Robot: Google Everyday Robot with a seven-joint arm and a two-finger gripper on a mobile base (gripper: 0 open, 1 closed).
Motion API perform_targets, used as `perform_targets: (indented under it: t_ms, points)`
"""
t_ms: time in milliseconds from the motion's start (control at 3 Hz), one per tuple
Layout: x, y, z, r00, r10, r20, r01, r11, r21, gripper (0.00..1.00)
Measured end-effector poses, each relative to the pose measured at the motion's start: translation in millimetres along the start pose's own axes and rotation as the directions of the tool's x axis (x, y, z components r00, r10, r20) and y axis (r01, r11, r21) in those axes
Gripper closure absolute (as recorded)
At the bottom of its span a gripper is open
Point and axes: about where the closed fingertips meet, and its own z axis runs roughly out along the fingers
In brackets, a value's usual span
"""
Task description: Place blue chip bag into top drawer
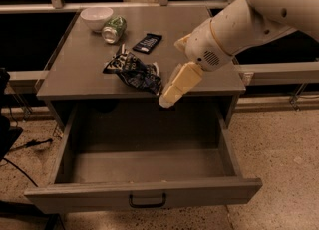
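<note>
A grey surface first, broad and flat, carrying everything loose at a height within the arm's reach.

Below it, the top drawer, pulled well out toward the near side and showing nothing inside. Likely left open this way as a ready drop space straight under the near edge of the surface, so only a short carry needed.

Then the white arm, coming in from the far right and angled down to the left, probably to approach the bag from its free side rather than across the other things.

At its end the pincer, pointing down-left at the near edge of the surface, just right of the bag. Not holding anything (wide open). Touching the bag or just short of it: hard to say.

The blue chip bag, crumpled, lying on the surface near its near edge, left of the pincer. Not yet lifted, so the grasp judged as the step in hand.

A white bowl at the far left corner, a green can on its side just beside it, a small dark bar wrapper between can and bag, all apart from the bag and out of the way.

Smallest, the black handle at the middle of the drawer front.
</note>
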Motion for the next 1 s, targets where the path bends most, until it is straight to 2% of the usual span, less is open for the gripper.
perform_targets:
  t_ms: [333,667,1000]
  points:
    - [-2.4,-9.2,9.9,0.997,0.064,-0.05,-0.06,0.9955,0.074,0.0]
    - [-1.9,-8.3,9.3,0.997,0.063,-0.053,-0.059,0.9955,0.074,0.0]
    - [-4.7,-11.6,14.8,0.998,0.038,-0.048,-0.034,0.9962,0.081,0.0]
